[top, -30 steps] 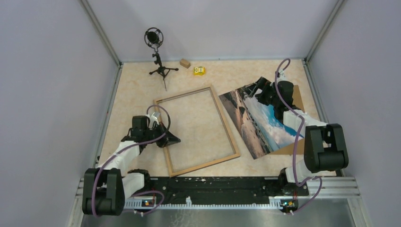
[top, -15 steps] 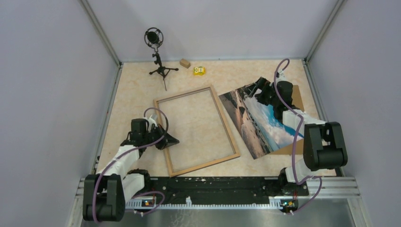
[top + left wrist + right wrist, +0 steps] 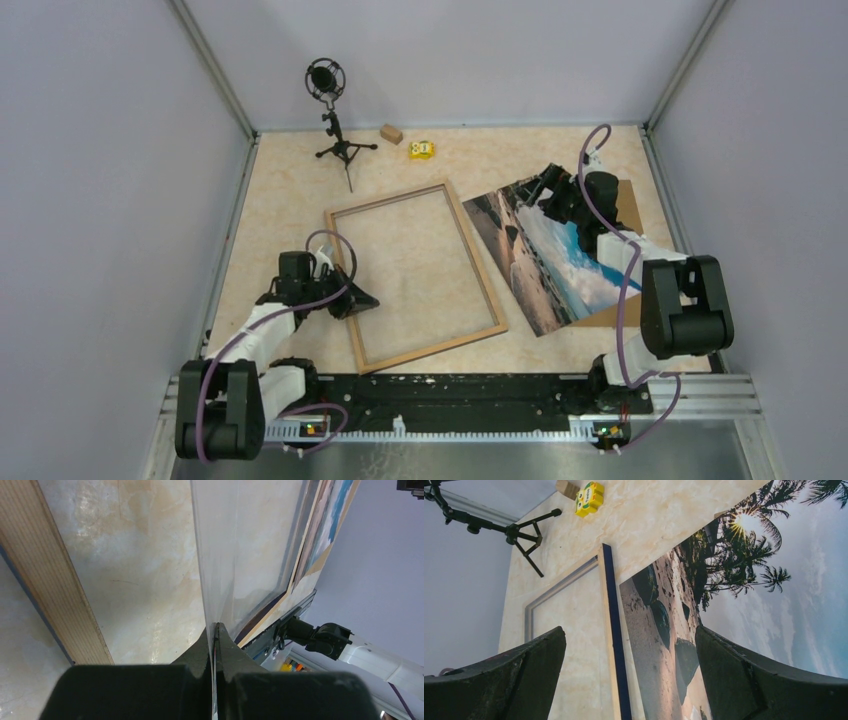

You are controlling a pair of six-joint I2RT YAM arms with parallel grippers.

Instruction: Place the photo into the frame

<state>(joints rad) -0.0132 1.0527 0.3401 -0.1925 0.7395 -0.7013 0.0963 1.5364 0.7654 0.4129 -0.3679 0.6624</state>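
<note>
The left tool [image 3: 358, 298] is clamping an apparent clear sheet [image 3: 240, 555] just inside the frame [image 3: 474, 254] at its left rail, probably to free the opening, while the right tool [image 3: 553, 195] is hovering spread apart over the photo [image 3: 560, 250] lying right of it, likely for pickup.

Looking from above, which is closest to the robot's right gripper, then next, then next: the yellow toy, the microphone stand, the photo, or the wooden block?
1. photo, on the right, beneath the right gripper.
2. yellow toy, at the back, to the gripper's left.
3. wooden block, a little further left.
4. microphone stand, back left, farthest.
</note>
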